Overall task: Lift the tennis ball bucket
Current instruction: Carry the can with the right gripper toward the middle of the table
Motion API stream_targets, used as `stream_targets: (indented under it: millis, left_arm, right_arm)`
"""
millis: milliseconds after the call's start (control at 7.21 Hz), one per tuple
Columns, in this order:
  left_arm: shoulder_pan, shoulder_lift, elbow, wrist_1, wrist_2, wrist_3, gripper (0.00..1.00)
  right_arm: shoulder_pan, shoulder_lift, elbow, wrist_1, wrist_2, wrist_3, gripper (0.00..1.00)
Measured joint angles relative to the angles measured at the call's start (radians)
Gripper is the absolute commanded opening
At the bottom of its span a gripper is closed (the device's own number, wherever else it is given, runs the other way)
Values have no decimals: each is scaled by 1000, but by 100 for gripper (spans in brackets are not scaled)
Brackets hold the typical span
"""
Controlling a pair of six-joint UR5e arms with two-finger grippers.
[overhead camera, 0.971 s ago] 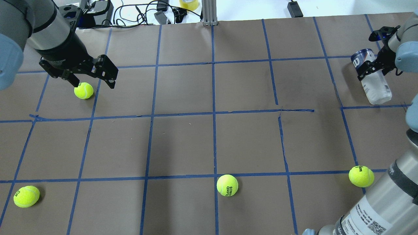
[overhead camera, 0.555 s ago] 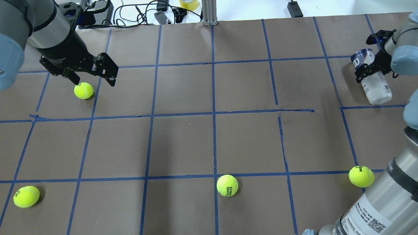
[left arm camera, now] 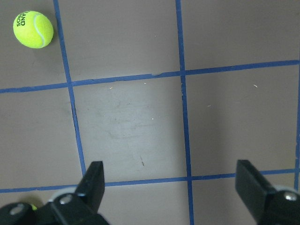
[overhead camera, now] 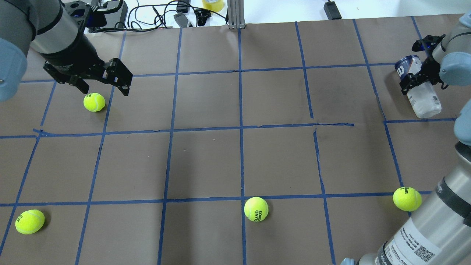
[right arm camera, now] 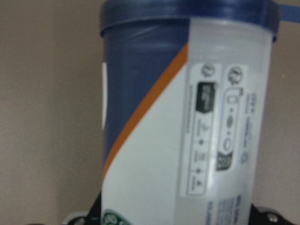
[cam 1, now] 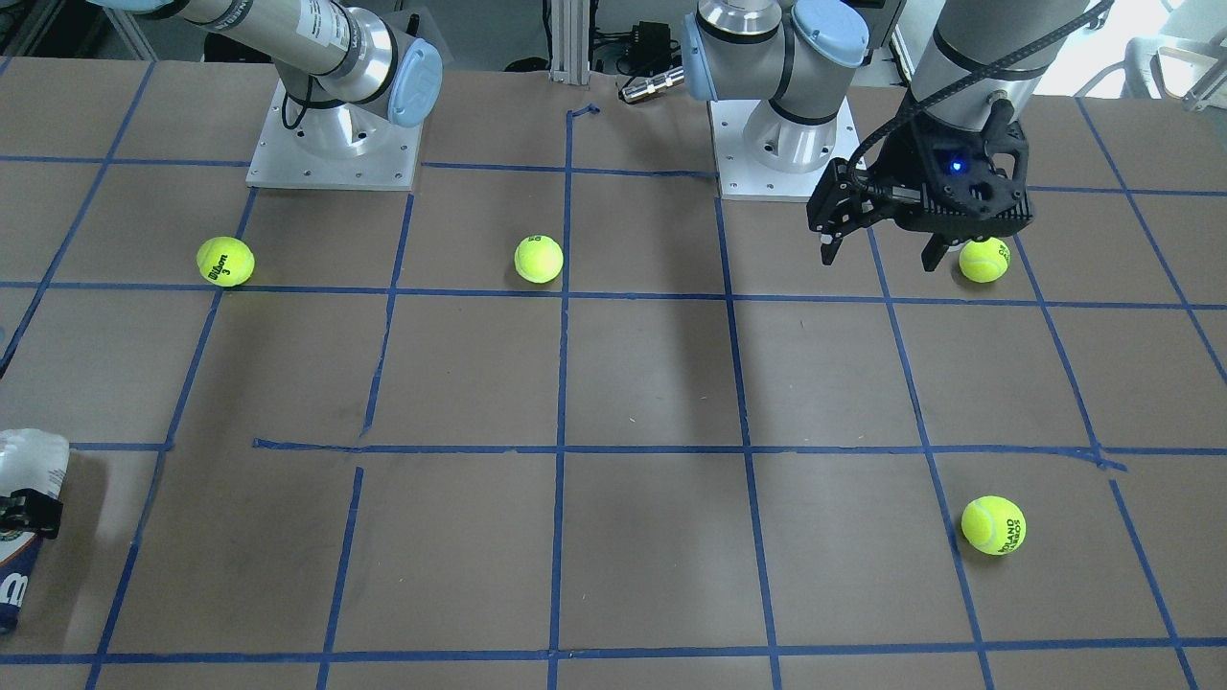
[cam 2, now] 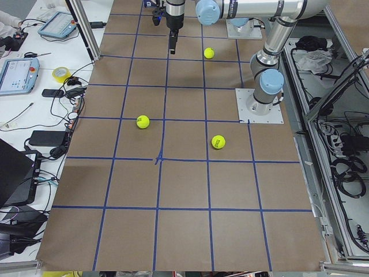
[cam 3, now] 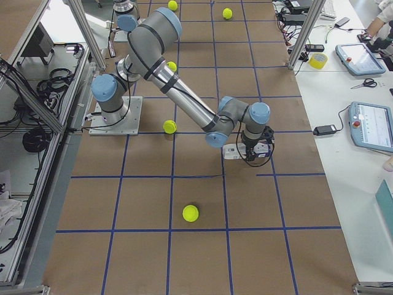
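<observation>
Mostly clear tennis ball bucket (overhead camera: 425,99), navy-rimmed, orange-striped label.

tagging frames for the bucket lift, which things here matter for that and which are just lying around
Part of the job:
- slim clear plastic tennis ball bucket with dark blue rim, lying on its side
- right gripper, straddling it

Just lying about:
- five yellow-green tennis balls
- left gripper, open, above one ball
- yellow tape roll
- black cables
</observation>
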Motion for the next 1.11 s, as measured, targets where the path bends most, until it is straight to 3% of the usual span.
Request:
stream_targets:
  millis: [693,1109]
  left_arm:
    - [7,1,3,6,1,-12,100]
    - [115,-6,13,15,-2,-1,100]
  right_arm:
    - [41,-55,-4,32,-3,3,75]
    - [216,-112,-7,61,-13,-48,72]
